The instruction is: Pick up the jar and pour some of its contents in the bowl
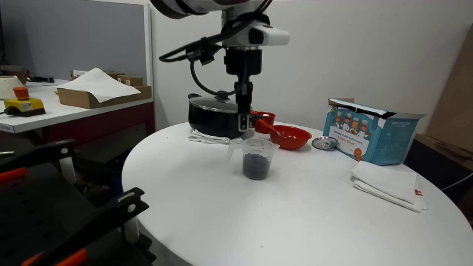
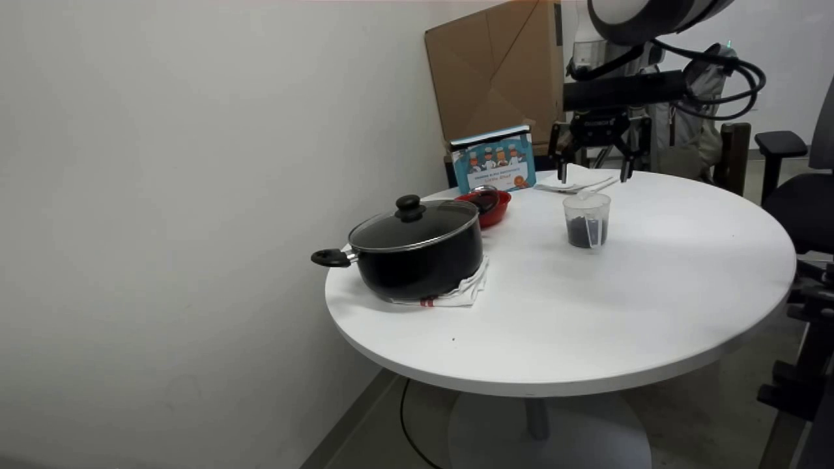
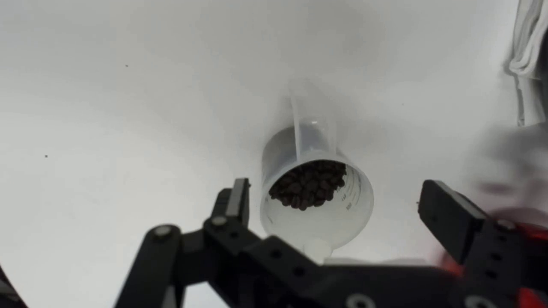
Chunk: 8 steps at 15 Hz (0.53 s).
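The clear jar point(image 1: 256, 164) stands upright on the white table, with dark bean-like pieces in its lower part. It has a side handle and a spout, and also shows in an exterior view point(image 2: 586, 225) and the wrist view point(image 3: 278, 149). My gripper point(image 2: 594, 174) is open and empty, pointing down, with its fingertips a little above the jar's rim. In the wrist view the rim lies between the open fingers point(image 3: 334, 192), nearer the left one. The glossy red bowl point(image 1: 292, 142) sits behind the jar with a red utensil in it; the pot partly hides it in an exterior view point(image 2: 496, 212).
A black lidded pot point(image 1: 210, 117) stands on a folded white cloth point(image 1: 208, 137). A red cup point(image 1: 266, 120) is beside the bowl. A metal lid point(image 1: 324, 142), a teal box point(image 1: 391, 142) and another folded cloth point(image 1: 386, 181) lie farther along. A wall point(image 2: 195, 228) borders the table.
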Each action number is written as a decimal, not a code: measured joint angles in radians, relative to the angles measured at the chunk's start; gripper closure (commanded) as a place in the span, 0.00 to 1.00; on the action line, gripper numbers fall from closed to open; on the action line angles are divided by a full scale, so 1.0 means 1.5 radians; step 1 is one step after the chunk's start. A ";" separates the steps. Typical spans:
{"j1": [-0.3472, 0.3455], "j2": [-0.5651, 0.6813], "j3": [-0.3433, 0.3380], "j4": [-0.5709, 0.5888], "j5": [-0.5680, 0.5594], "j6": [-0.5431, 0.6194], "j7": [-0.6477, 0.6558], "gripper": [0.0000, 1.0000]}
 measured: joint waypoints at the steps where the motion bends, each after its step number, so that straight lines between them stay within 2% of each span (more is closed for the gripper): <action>1: 0.014 0.017 -0.010 0.006 0.013 0.001 -0.004 0.00; 7: 0.053 0.093 -0.033 0.033 0.074 0.010 -0.037 0.00; 8: 0.056 0.102 -0.034 0.038 0.082 0.011 -0.043 0.25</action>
